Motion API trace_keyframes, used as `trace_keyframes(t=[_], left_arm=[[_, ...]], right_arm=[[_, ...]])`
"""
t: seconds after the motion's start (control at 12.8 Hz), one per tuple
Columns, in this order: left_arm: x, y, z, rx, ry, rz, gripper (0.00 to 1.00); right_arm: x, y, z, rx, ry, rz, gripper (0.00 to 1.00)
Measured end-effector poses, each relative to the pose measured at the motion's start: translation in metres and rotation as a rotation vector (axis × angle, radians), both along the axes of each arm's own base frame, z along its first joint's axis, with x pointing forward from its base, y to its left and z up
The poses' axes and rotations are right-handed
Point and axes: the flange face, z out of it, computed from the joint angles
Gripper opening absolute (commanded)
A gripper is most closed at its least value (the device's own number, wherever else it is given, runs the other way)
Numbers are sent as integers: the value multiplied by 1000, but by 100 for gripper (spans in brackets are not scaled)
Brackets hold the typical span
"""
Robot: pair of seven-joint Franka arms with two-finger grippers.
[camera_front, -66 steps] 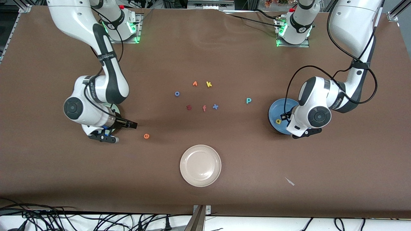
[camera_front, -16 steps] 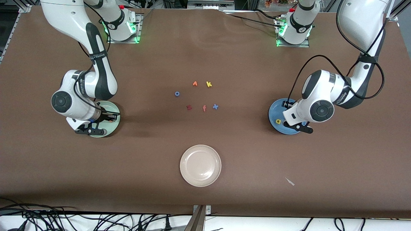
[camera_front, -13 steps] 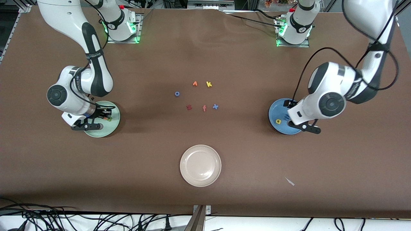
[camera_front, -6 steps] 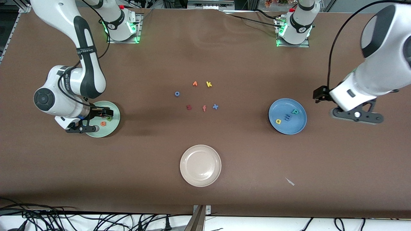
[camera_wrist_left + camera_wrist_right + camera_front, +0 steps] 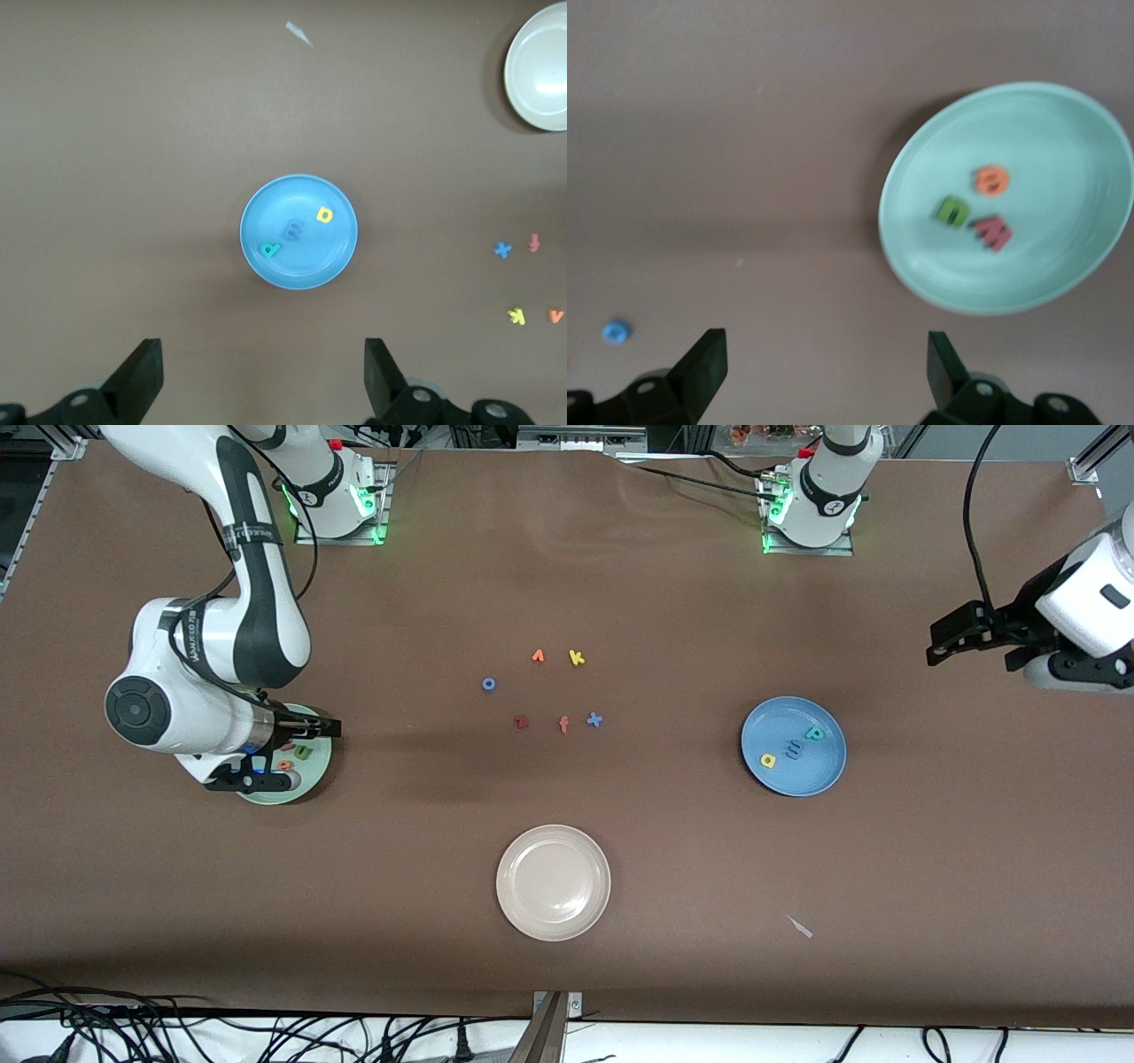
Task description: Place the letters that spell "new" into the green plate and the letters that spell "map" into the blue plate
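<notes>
Black fingers spread wide on the right gripper (image 5: 310, 729), which hangs over the green plate (image 5: 317, 766) at the right arm's end of the table, holding nothing. Down in that plate, close together, lie the orange "e" (image 5: 992, 180), the olive-green "n" (image 5: 953, 211) and the pinkish-red "w" (image 5: 994, 233). Over at the left arm's end, the left gripper (image 5: 955, 641) is up in the air above bare table, jaws wide and empty, well apart from the blue plate (image 5: 824, 775). That plate holds the teal-green "p" (image 5: 812, 733), the blue "m" (image 5: 793, 750) and the yellow "a" (image 5: 768, 760) in a loose row. Mid-table sit the leftovers: yellow "k" (image 5: 577, 658), blue "x" (image 5: 594, 720), salmon "f" (image 5: 563, 724), dark red "z" (image 5: 522, 722). Nearer the front camera sits the beige plate (image 5: 598, 908)
</notes>
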Motion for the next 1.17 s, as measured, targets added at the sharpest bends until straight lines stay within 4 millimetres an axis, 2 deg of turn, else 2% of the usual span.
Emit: trace_keyframes(t=[0.16, 0.23, 0.55, 0.78, 1.01, 1.17], left_arm=[[-16, -23, -14, 8, 8, -32, 100], [-19, -27, -17, 9, 5, -39, 100], [-23, -17, -12, 9, -9, -21, 100], [-21, -10, -8, 9, -15, -8, 100], [-21, -9, -7, 9, -12, -6, 100], [-21, -4, -8, 9, -11, 3, 100]], right_arm=[[4, 9, 29, 8, 25, 12, 100], [5, 12, 41, 11, 28, 18, 100], [0, 2, 89, -31, -17, 113, 100], [-18, -16, 154, -15, -108, 127, 100], [-51, -45, 225, -16, -198, 99, 100], [-68, -70, 254, -14, -240, 60, 100]])
